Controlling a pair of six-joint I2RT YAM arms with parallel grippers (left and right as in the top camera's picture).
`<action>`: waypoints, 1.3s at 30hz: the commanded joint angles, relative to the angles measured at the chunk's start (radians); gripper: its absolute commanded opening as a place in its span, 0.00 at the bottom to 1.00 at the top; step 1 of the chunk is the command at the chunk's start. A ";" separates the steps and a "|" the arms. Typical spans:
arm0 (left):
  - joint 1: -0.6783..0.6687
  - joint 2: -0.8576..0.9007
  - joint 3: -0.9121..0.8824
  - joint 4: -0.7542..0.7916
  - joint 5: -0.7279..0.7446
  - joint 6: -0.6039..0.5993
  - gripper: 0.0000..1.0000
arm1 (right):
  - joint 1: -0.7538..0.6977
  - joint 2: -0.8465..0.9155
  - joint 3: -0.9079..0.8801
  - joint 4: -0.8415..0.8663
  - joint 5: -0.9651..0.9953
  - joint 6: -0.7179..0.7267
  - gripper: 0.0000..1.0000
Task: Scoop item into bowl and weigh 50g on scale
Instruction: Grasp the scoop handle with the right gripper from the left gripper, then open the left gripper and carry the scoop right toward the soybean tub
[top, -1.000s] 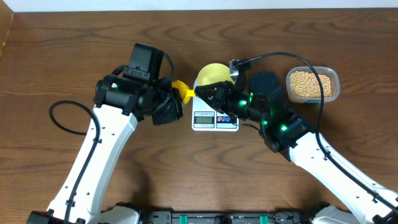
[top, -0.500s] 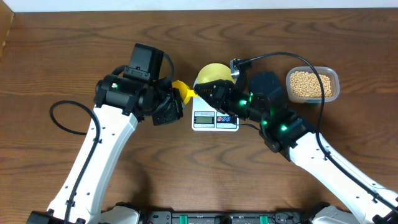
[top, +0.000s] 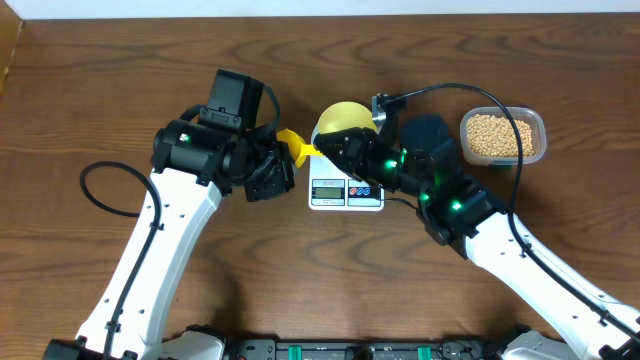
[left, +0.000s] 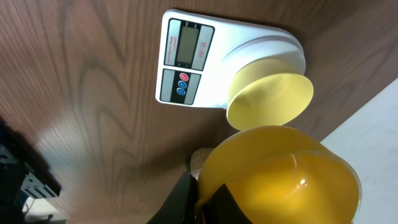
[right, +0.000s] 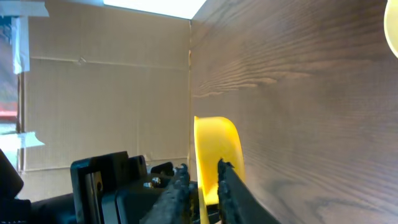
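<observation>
Though its print is small, the scale (left: 214, 65) perhaps reads SF-400.

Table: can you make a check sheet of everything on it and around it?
Surface: brown wood table.
Job's things: bowl on the scale, no beans seen in it; beans in the tub at the right.
Clutter: dark round thing beside the tub.
Grippers: left gripper shut on the scoop, which looks empty; right gripper at the scoop's handle, hold unclear.
Cables: cable looped above the table by the left arm; second cable arcs over the tub.
Surroundings: cardboard wall at the table's left edge.
</observation>
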 joint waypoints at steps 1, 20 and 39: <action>-0.003 0.005 0.005 -0.004 0.002 -0.054 0.07 | 0.008 0.002 0.019 0.002 0.019 -0.004 0.08; -0.003 0.005 0.005 -0.004 0.002 -0.054 0.68 | 0.008 0.002 0.019 0.002 0.020 -0.005 0.01; 0.023 -0.110 0.005 -0.005 -0.015 0.064 0.97 | -0.056 0.002 0.019 -0.045 0.026 -0.134 0.01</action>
